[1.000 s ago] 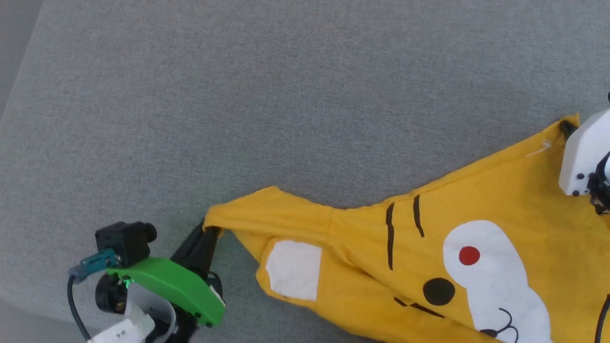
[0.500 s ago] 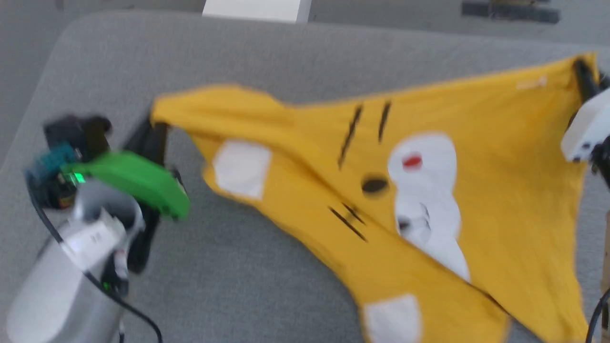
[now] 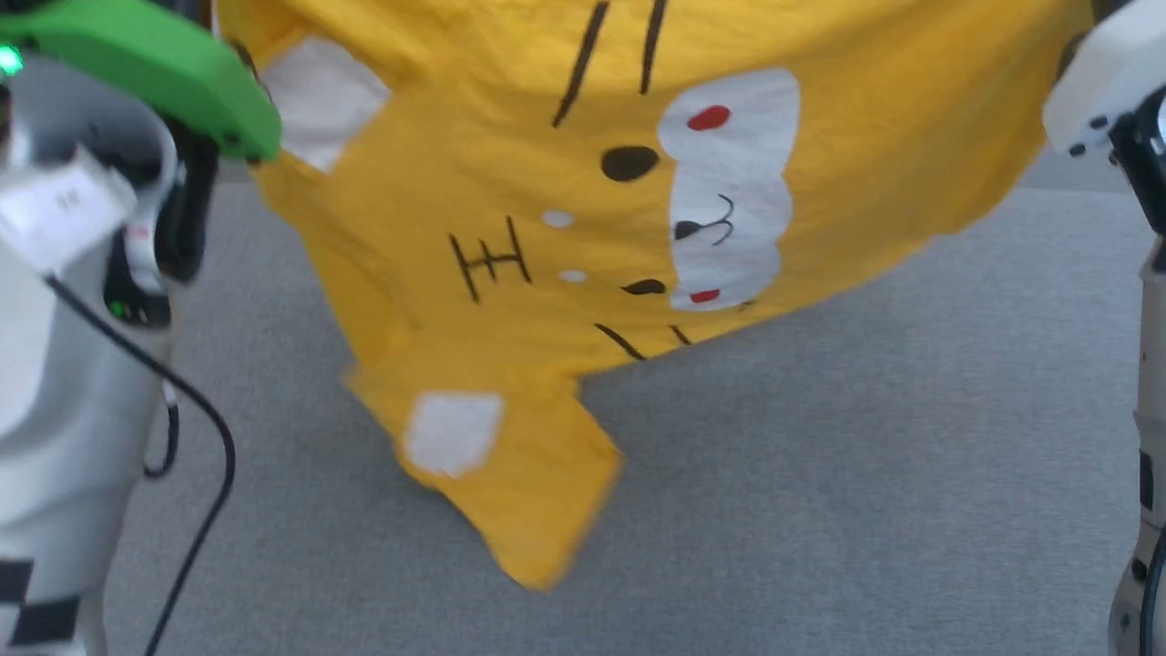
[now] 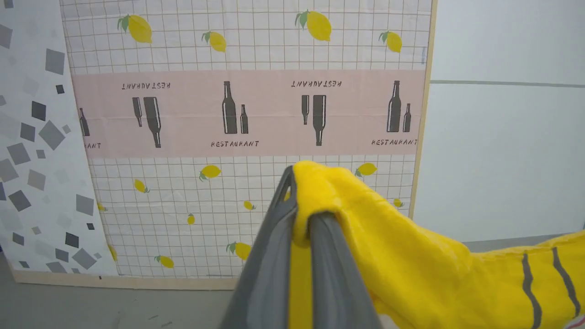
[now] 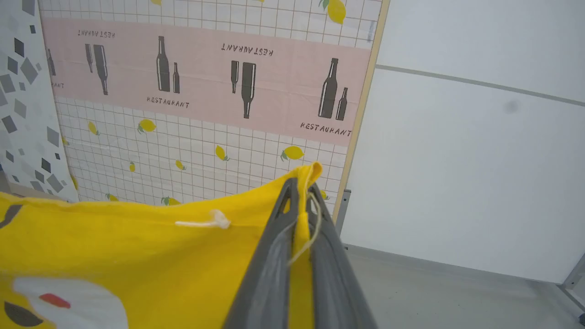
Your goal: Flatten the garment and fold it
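My L gripper [image 4: 301,201] is pinched on one top corner of the garment [image 3: 455,164], and my R gripper [image 5: 302,187] is pinched on the other. Garment hangs spread btwn them, its low end sagging toward the grey surface [image 3: 865,474] below; can't tell if it touches.

Test lab: printed backdrop panel [image 4: 247,114] against bare white wall [image 4: 502,160].

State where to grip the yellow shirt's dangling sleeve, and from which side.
Probably the lowest corner of the sleeve, below its white patch, approached from underneath: it hangs down to a free point, away from where the left gripper and right gripper pinch.
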Robot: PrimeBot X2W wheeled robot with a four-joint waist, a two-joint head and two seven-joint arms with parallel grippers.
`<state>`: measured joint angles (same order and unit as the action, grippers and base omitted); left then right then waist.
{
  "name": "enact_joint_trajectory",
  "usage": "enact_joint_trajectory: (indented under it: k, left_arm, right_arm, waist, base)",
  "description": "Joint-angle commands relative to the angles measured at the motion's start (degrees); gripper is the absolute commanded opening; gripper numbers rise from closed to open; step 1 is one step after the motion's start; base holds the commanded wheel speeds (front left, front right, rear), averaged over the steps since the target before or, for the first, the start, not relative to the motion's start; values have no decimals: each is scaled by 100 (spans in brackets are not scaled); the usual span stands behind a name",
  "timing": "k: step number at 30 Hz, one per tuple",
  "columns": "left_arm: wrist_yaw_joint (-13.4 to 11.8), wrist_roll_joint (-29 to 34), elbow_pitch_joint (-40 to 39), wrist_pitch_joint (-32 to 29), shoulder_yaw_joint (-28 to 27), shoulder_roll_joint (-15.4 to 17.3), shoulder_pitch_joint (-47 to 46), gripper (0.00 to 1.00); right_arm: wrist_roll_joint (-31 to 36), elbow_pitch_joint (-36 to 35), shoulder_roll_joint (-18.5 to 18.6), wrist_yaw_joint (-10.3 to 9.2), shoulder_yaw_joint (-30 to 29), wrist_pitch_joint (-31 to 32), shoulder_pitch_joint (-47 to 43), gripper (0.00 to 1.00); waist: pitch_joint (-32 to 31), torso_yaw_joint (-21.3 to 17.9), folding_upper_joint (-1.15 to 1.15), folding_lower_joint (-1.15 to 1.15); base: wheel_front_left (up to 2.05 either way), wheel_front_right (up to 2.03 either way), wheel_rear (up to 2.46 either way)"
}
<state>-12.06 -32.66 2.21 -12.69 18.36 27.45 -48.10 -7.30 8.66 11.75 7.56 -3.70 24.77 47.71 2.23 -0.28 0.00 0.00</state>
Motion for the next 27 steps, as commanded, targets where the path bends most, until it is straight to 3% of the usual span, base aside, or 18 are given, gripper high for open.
enact_joint_trajectory:
  k: [1,11,18,21,27]
  left_arm:
    - [71,111,98,-47,50,27,-274,0]
    - [353,196,738,-746,392,-64,-1525,0]
    - [334,365,1075,-1131,461,-7,-2343,0]
    - [286,507,1208,-1002,414,-27,-2840,0]
    - [418,839,1780,-324,433,-238,-4139,0]
  right_arm:
    - [-34,74,8,-8,55,21,151,0]
    - [-202,353,-5,-8,415,363,669,0]
    - [-173,560,-85,-8,502,743,1181,0]
    - [-50,686,-171,-8,458,763,1549,0]
    - [343,1195,-373,-8,210,335,2563,0]
  waist:
    - [-320,-265,0,0]
    - [-273,-389,0,0]
    - [481,-635,0,0]
    - [1017,-743,0,0]
    - [2027,-884,0,0]
  base:
    - [0,0,0]
    - [0,0,0]
    - [0,0,0]
    - [0,0,0]
    - [0,0,0]
